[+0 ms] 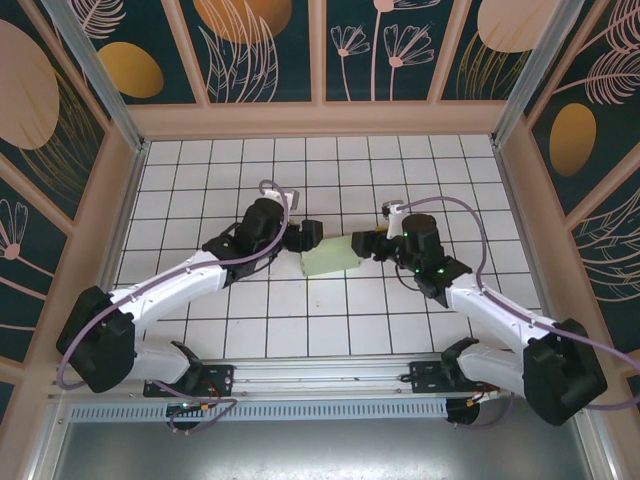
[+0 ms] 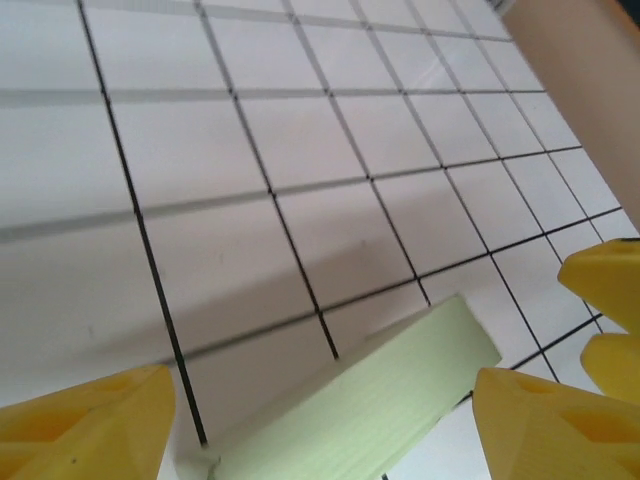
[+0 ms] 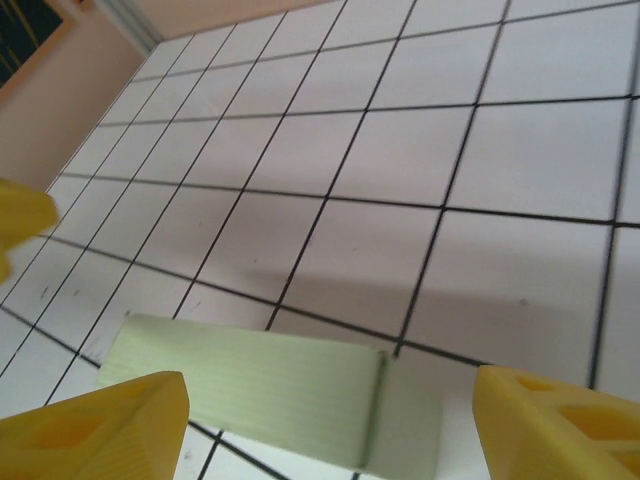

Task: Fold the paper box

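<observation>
Box (image 1: 330, 258) sits in the middle of the table (image 1: 300, 330) looking pretty much folded, and your left gripper (image 2: 320, 390) and right gripper (image 3: 330, 385) both hang wide open over its ends gripping nothing, so I'd lift straight up rather than sideways to avoid dragging it.

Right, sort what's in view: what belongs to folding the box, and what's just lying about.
Belongs to the job:
- paper box, lying on the tiles between the grippers
- left gripper, open at the box's left end
- right gripper, open at its right end

Just surroundings:
- tiled table
- patterned walls
</observation>
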Robot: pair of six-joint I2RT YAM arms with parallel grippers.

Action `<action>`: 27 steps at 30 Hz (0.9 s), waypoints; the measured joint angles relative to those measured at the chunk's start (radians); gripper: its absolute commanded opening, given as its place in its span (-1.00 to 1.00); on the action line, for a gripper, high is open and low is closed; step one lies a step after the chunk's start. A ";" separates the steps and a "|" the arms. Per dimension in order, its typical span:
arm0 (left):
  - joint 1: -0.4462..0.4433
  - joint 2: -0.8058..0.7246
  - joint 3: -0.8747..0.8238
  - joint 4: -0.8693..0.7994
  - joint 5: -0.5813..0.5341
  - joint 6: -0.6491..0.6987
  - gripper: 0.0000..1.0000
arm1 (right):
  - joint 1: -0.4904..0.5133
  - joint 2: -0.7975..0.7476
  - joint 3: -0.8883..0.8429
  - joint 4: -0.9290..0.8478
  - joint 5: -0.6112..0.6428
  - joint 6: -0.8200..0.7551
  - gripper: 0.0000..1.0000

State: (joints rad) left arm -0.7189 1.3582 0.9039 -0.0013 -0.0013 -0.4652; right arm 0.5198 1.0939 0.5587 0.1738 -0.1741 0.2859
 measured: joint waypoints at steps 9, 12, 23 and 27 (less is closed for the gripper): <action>-0.009 0.204 0.254 -0.089 0.217 0.504 0.55 | -0.134 -0.116 -0.004 -0.080 -0.003 -0.016 0.54; -0.032 0.306 0.346 -0.184 0.264 0.649 0.54 | -0.175 -0.151 -0.017 -0.097 -0.005 -0.018 0.54; -0.095 0.563 0.591 -0.457 0.285 0.884 0.29 | -0.216 -0.161 -0.051 -0.132 -0.018 -0.026 0.55; -0.095 0.601 0.632 -0.520 0.258 0.908 0.21 | -0.227 -0.161 -0.051 -0.132 -0.035 -0.042 0.53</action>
State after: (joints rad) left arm -0.8139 1.9594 1.5356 -0.5209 0.2569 0.4427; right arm 0.2928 0.9333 0.5072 0.0422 -0.2096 0.2440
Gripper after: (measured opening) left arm 0.639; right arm 0.770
